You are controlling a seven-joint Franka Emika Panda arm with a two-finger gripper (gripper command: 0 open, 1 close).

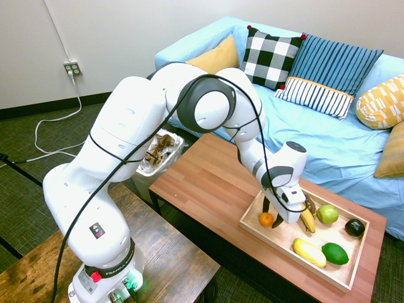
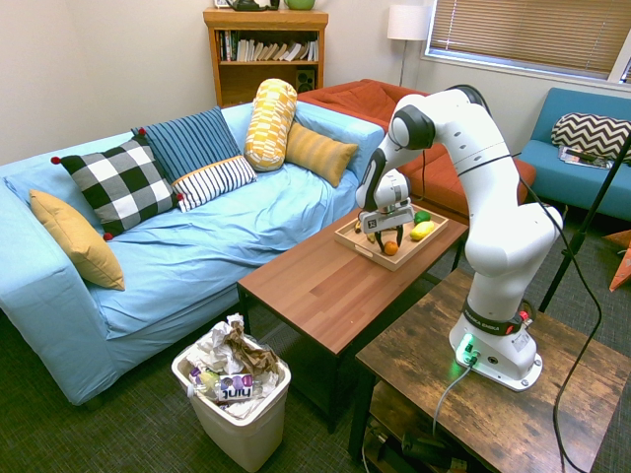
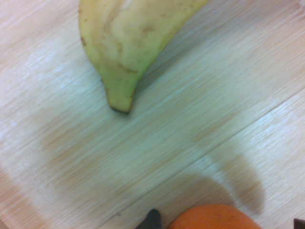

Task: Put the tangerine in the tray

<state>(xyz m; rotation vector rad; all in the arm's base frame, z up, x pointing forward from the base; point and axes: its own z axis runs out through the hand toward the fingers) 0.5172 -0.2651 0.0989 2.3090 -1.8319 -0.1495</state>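
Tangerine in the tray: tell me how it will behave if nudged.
The tangerine is round, so it would probably roll on the flat tray floor. The low rim beside it would likely stop it. Its small size suggests it is light and shifts easily; the banana lies nearby.

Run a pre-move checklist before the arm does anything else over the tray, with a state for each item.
1. Tangerine inside the tray: ok, it sits on the tray floor near a corner.
2. Gripper released from the tangerine: ok, the fingers are open and close beside it.
3. Tangerine clear of the banana: ok, the wrist view shows bare wood between them.
4. Other fruit undisturbed inside the rims: ok, green apple, lemon, lime and avocado all lie in the tray.
5. Tray fully on the table: ok.
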